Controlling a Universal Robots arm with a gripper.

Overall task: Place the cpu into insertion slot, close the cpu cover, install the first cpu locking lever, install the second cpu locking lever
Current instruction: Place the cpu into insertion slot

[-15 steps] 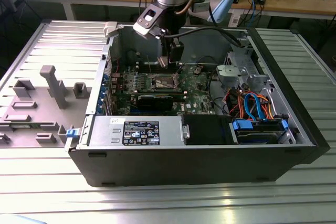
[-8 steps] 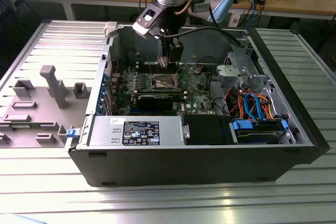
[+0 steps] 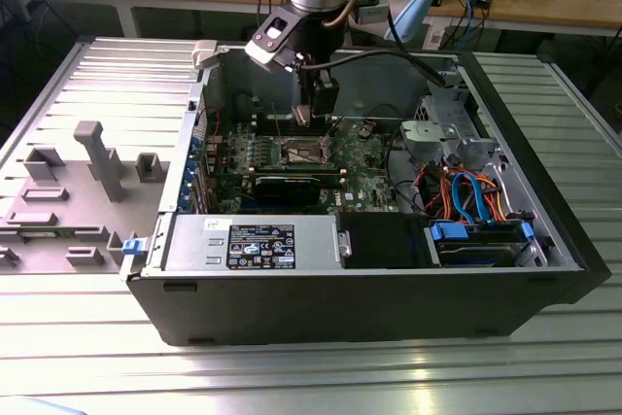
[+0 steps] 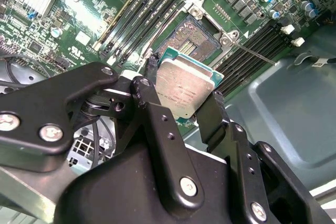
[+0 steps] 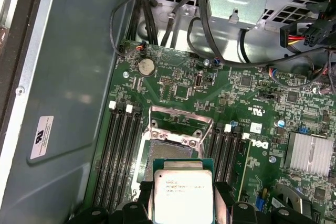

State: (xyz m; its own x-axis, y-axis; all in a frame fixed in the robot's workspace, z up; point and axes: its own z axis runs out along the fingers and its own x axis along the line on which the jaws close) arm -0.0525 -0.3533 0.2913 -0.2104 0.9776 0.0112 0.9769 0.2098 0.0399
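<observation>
While the open computer case [image 3: 389, 298] lies on its side on the ribbed metal table [image 3: 292, 376], the arm reaches down into it from the upper centre of the exterior view. The gripper [image 3: 303, 116] hangs above the green board [image 3: 364, 157]. Its two black fingers [image 4: 149, 77] are clamped on opposite edges of the cpu [image 4: 184, 85], silver top facing the cameras in both wrist views. The cpu [image 5: 182, 190] is held just above the insertion slot [image 5: 173, 142], clear of it. The slot's brownish centre is bare and the cpu cover [image 5: 181, 113] is raised at its far edge.

Inside the case, a grey power supply box [image 3: 253, 240] fills the near wall toward the exterior view's left. A drive bay with blue and orange cables [image 3: 466, 191] takes the exterior view's right. Rows of black memory slots [image 5: 123, 150] flank the socket closely on both sides. Above it, the room is open up to the case rim. A grey moulded fixture [image 3: 97, 157] sits outside the case at the exterior view's left.
</observation>
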